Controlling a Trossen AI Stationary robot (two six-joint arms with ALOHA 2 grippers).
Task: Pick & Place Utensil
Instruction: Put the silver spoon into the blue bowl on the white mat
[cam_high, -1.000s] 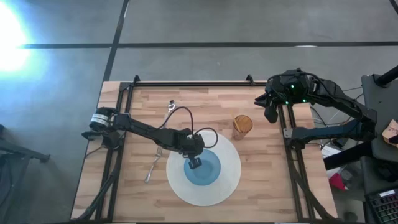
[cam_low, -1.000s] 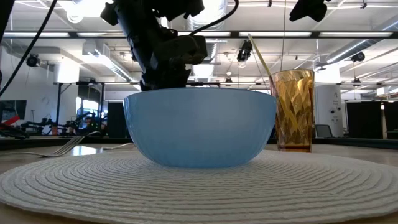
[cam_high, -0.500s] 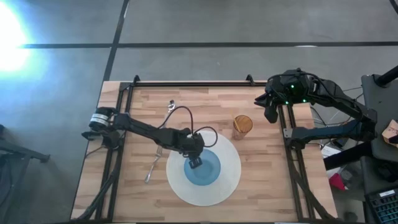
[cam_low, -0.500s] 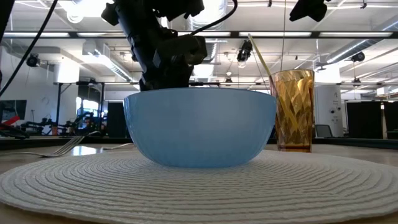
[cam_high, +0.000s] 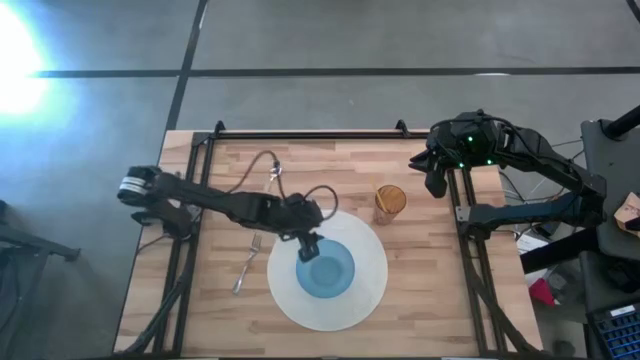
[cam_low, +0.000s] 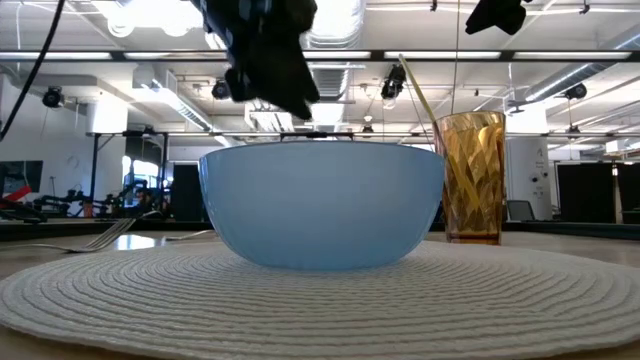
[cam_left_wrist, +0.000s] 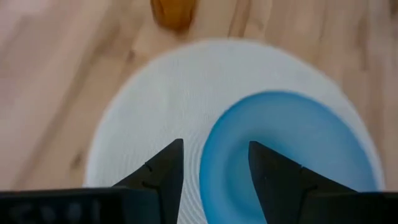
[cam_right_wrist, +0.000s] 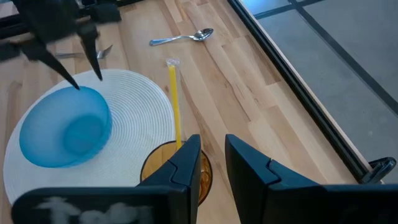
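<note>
left gripper (cam_high: 306, 247) hangs over the far-left rim of the blue bowl (cam_high: 326, 270) on the white placemat (cam_high: 372, 282), fingers spread and empty, fork (cam_high: 246, 265) and spoon (cam_high: 273, 174) lying on the table, right gripper (cam_high: 433, 178) parked slightly open at the far right edge.

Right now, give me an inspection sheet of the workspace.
Surface: wooden table, round white mat on it.
Job's things: fork left of the mat; spoon near the far edge; blue bowl on the mat, nothing seen in it.
Clutter: amber glass with a yellow straw at the mat's right edge.
Grippers: left gripper open, empty, above the bowl's rim; right gripper nearly closed, empty, parked at the far right corner.
Cables: black cable loops along the left arm.
Surroundings: grey floor; equipment right of the table.
</note>
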